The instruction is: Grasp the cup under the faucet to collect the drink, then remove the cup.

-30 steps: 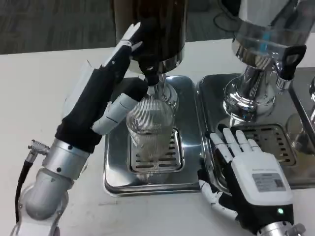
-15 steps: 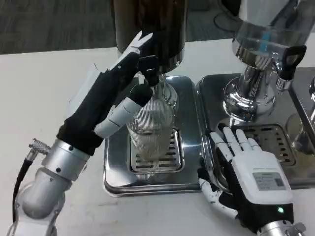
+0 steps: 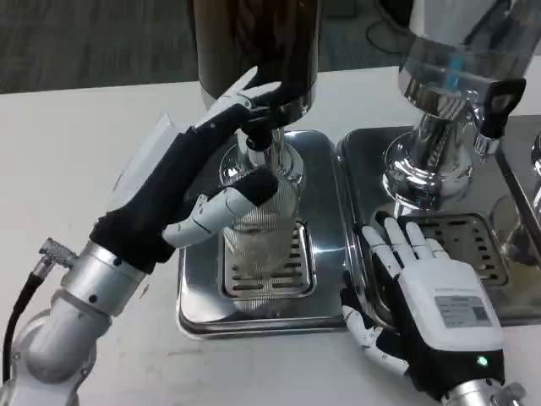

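— Ribbed glass cup (image 3: 262,227), where is it standing?
— Upright on the drip tray (image 3: 199,288), mouth up under the faucet (image 3: 258,135). I'm wrapping my left hand (image 3: 188,190) around it.
— And the other?
— I'm resting my right hand (image 3: 427,296) flat, fingers apart, holding nothing.

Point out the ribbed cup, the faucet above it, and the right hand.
ribbed cup (image 3: 264,241): head view, on its ribbed clear wall below the thumb.
faucet (image 3: 258,135): head view, on the black tap body over the cup.
right hand (image 3: 431,300): head view, on the white back of the hand.
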`<state>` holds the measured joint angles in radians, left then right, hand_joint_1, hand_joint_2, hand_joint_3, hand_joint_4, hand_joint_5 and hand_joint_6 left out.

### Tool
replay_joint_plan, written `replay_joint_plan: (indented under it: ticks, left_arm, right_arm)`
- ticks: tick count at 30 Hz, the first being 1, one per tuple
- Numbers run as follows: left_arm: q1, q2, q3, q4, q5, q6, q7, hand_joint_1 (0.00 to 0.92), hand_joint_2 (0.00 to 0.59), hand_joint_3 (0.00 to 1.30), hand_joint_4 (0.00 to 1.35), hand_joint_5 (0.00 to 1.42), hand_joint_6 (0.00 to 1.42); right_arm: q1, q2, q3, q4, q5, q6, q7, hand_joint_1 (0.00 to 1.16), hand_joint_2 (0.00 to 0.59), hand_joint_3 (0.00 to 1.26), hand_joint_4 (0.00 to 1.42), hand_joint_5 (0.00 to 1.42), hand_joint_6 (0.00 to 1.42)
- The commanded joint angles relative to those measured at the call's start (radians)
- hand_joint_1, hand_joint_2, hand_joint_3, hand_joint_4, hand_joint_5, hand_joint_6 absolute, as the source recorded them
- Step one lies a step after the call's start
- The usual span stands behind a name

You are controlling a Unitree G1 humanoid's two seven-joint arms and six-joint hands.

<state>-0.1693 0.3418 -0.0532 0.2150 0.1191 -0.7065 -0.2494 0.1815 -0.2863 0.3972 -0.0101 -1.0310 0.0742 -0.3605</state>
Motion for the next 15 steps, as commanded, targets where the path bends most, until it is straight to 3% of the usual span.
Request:
replay_joint_plan:
  ticks: [1, 15]
  left_arm:
    - [0.024, 0.027, -0.018, -0.029, 0.066, -0.036, 0.002, 0.0, 0.118, 0.27, 0.07, 0.31, 0.28]
    - [0.037, 0.093, -0.028, -0.057, 0.253, -0.082, 0.116, 0.0, 0.118, 0.28, 0.08, 0.32, 0.28]
  right_arm:
    - [-0.011, -0.004, -0.008, 0.001, 0.014, 0.0, -0.013, 0.24, 0.443, 0.1, 0.0, 0.0, 0.09]
    - [-0.013, 0.0, -0.01, 0.007, 0.028, 0.001, -0.02, 0.25, 0.45, 0.1, 0.0, 0.0, 0.11]
